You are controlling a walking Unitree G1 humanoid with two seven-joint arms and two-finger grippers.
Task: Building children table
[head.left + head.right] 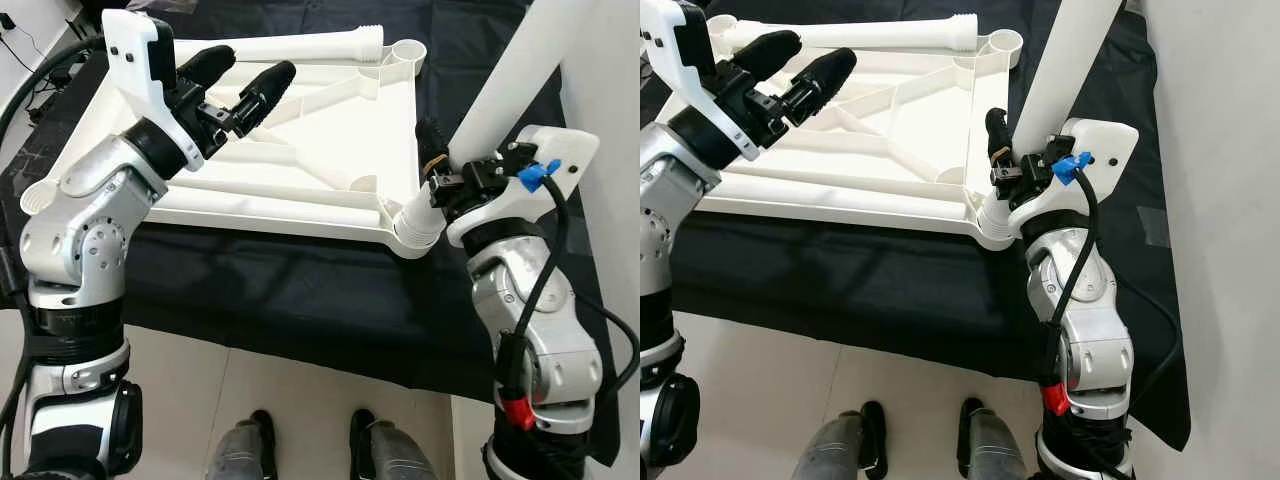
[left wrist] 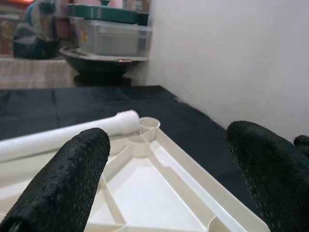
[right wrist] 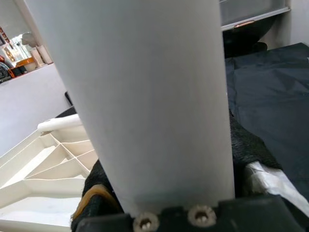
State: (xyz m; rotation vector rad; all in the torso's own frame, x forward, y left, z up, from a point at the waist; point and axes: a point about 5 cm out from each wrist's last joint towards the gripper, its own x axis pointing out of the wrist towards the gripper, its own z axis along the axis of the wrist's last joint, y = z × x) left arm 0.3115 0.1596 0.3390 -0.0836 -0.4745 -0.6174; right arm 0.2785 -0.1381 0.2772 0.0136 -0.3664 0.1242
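While the right tool (image 1: 452, 172) clamps a leg (image 1: 520, 75) at the near right socket (image 1: 415, 228), the left tool (image 1: 240, 85) hovers open and empty over the tabletop (image 1: 320, 150).

Upside down on the black-draped desk (image 1: 300, 290), the tabletop has this leg rising steeply from its corner, leaning up and right. Best to bring it square to the socket, then turn it home without tilting. A second leg (image 1: 290, 45) lies flat along the far edge, threaded end rightward.

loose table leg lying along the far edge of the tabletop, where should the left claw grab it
Grip the loose leg around its plain round shaft near the middle, coming down from above with the fingers straddling it. It lies flat on the upturned tabletop, and its ridged end sits by the corner socket. The left claw, open, hovers just short of it.
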